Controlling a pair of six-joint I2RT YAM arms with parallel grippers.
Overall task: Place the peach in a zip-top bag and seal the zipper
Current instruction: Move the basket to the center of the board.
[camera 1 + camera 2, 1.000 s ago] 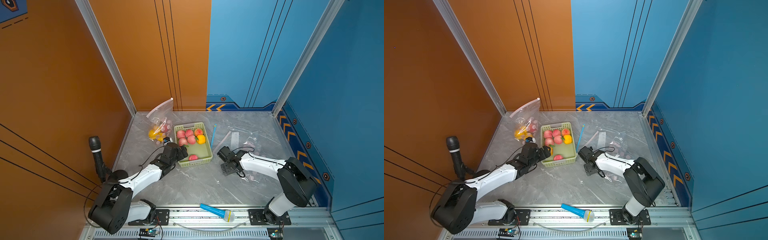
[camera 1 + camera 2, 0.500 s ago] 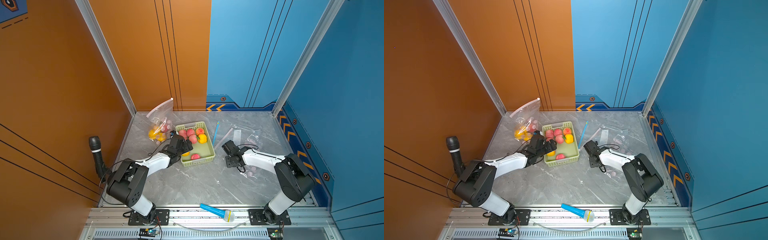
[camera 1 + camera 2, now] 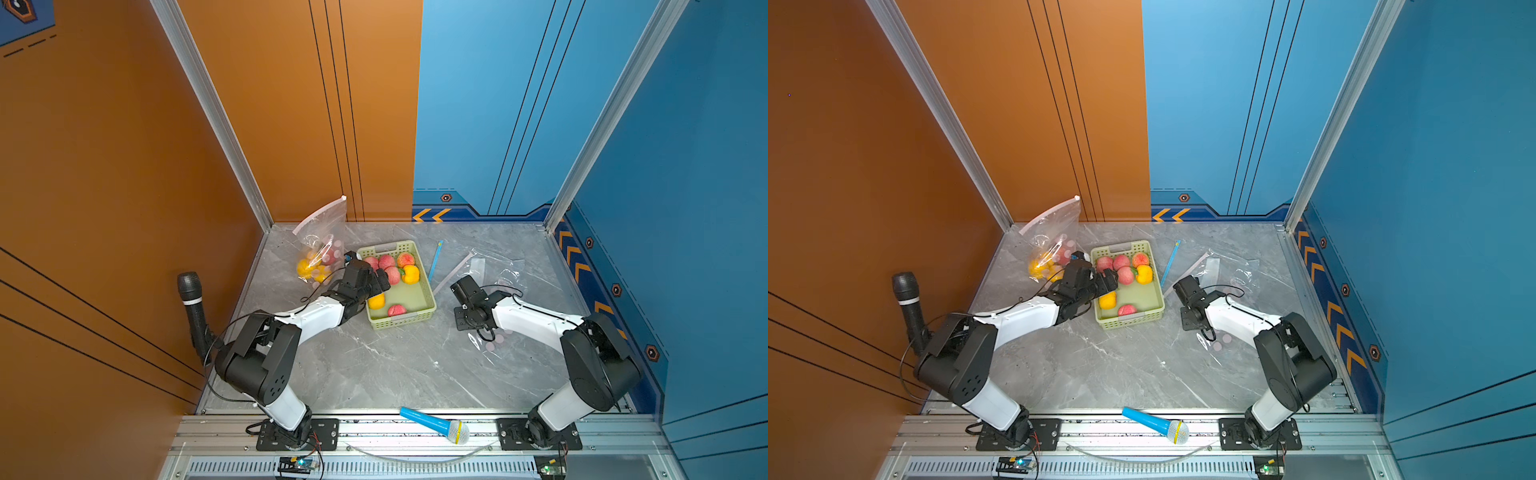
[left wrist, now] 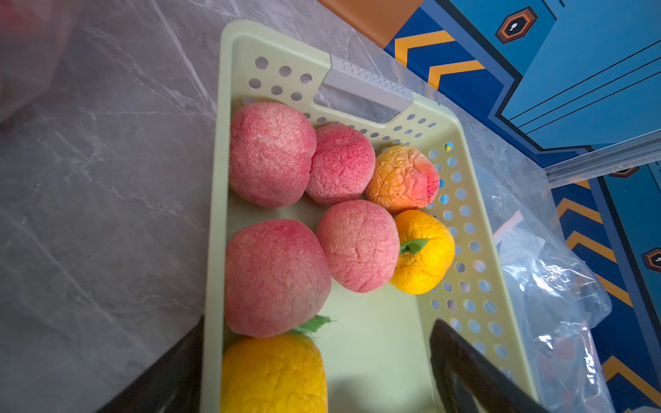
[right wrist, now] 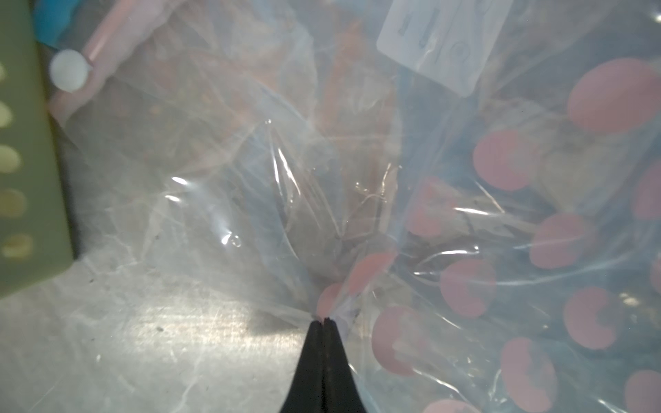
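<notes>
Several pink peaches [image 4: 275,279] lie with oranges in a pale green basket [image 3: 401,322]. My left gripper [image 4: 318,332] is open and reaches over the basket's near left part [image 3: 380,284]. An orange [image 4: 273,375] and the closest peach sit between its spread fingers, touched by neither. The clear zip-top bag [image 3: 498,270] with pink dots lies flat to the right of the basket. Its pink zipper strip [image 5: 103,46] carries a white slider [image 5: 69,75]. My right gripper [image 5: 323,321] is shut, pinching a fold of this bag's film [image 5: 250,178]; in a top view it sits at the bag's left edge [image 3: 460,286].
A second bag [image 3: 322,249] holding fruit leans in the back left corner. A blue strip [image 3: 435,259] lies between basket and bag. A black microphone [image 3: 192,307] stands at the left wall. A blue microphone [image 3: 434,424] lies on the front rail.
My left arm reached forward from beside the basket to over its fruit. My right gripper closed on the bag's film after shifting slightly toward the back.
</notes>
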